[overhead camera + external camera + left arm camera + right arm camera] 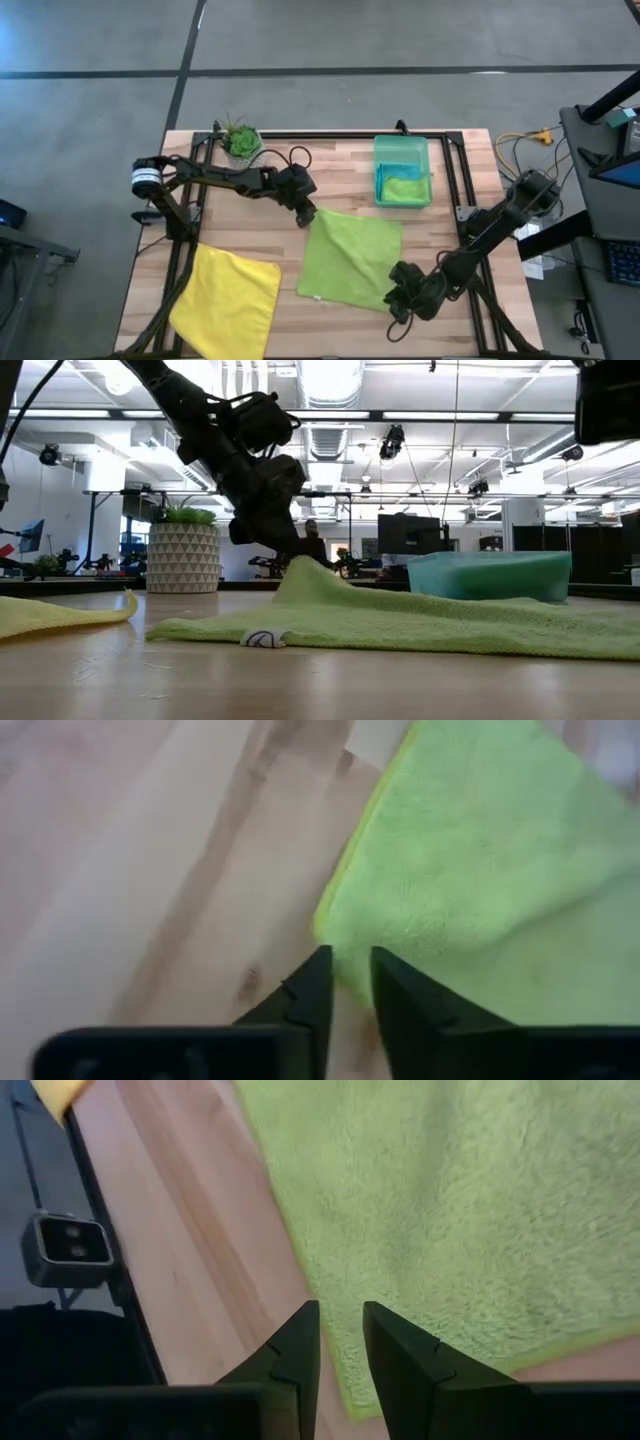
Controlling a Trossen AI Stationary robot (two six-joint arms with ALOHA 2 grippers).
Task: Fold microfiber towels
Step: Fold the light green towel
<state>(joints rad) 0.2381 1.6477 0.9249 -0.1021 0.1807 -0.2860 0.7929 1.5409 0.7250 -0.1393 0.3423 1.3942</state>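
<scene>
In the low view, nearest the lens, we see the front hem of the lime green towel (420, 622) with a small white tag (262, 639). The cloth lies flat on the table (320, 685) but rises to a peak at its far corner, where the left gripper (275, 545) meets it. The yellow towel (60, 614) lies to the left; the green plastic bin (490, 576) and a potted plant (184, 550) stand behind.

In the high view, we find the lime green towel (350, 258) at table centre, the yellow towel (228, 300) at the near left corner, and a teal towel (398, 174) and another lime green towel (405, 189) inside the bin (402, 150). The left gripper (305, 214) sits at the towel's far left corner, the right gripper (398, 300) at its near right corner.

In the left wrist view, the fingers (312, 995) stand slightly apart over the towel corner (480, 870); we cannot tell whether they pinch it.

In the right wrist view, the fingers (295, 1350) stand slightly apart, clamping the towel edge (440, 1210) between them.
</scene>
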